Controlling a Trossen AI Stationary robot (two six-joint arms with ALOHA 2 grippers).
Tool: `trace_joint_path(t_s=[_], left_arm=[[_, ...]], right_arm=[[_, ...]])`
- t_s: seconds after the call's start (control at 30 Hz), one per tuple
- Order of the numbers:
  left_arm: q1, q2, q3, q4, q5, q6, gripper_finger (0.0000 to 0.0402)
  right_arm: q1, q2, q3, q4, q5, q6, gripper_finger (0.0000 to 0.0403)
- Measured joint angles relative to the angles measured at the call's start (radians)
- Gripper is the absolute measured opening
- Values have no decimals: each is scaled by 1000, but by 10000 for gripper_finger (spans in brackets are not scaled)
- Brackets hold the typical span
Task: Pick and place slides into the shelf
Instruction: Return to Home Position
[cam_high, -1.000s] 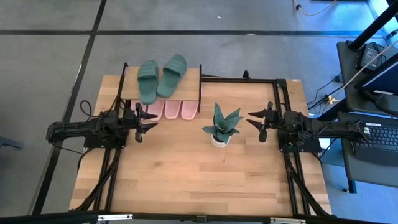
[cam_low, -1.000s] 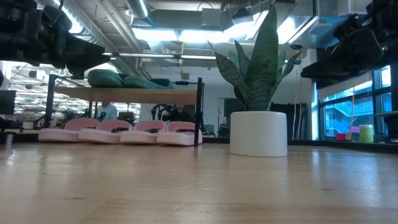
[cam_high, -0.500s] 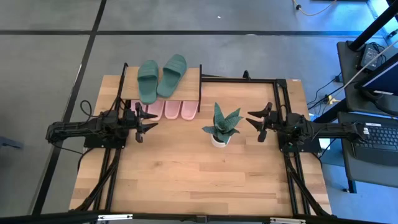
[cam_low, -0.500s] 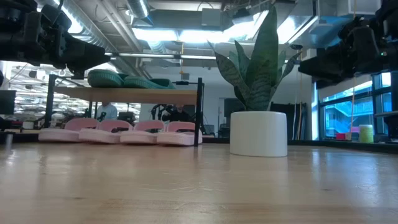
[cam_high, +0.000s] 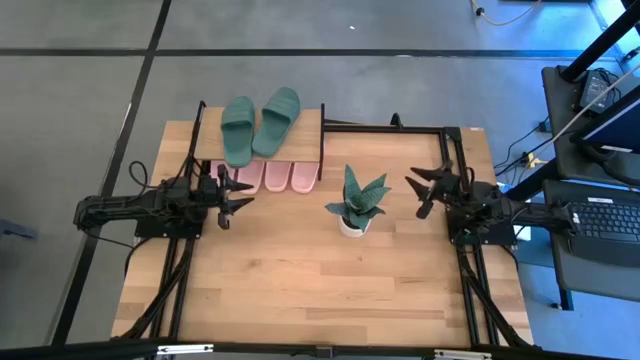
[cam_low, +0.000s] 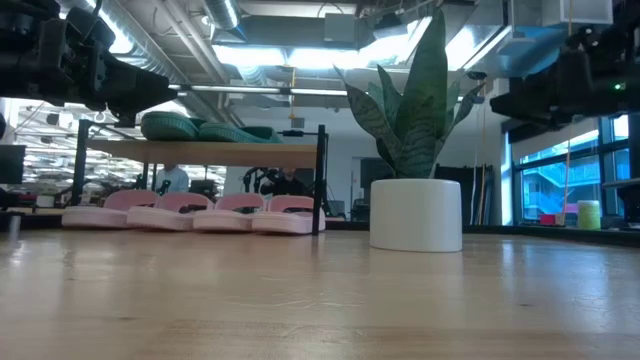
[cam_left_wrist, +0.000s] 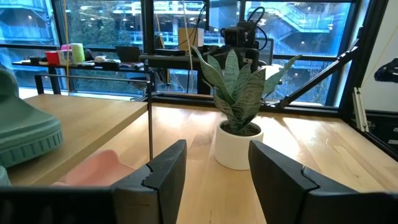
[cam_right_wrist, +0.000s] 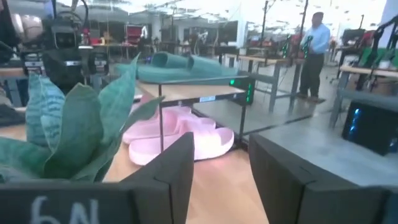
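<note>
My left claw (cam_high: 240, 192) hangs partly open, just near of the shelf (cam_high: 305, 140). My right claw (cam_high: 416, 196) is partly open, right of the plant (cam_high: 355, 200). From above, two green slides (cam_high: 238, 130) lie on top. The low view shows all four pink slides (cam_low: 160, 215) in a row underneath.
</note>
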Motion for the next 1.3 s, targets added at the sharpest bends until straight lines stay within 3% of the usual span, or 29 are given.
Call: trace_joint_path(t_s=[0.43, 1.3], left_arm=[[0, 0, 0, 1, 0, 0, 166], [0, 0, 0, 1, -1, 0, 166]], right_arm=[[0, -8, 2, -9, 4, -157, 154], [0, -8, 1, -8, 3, -158, 154]])
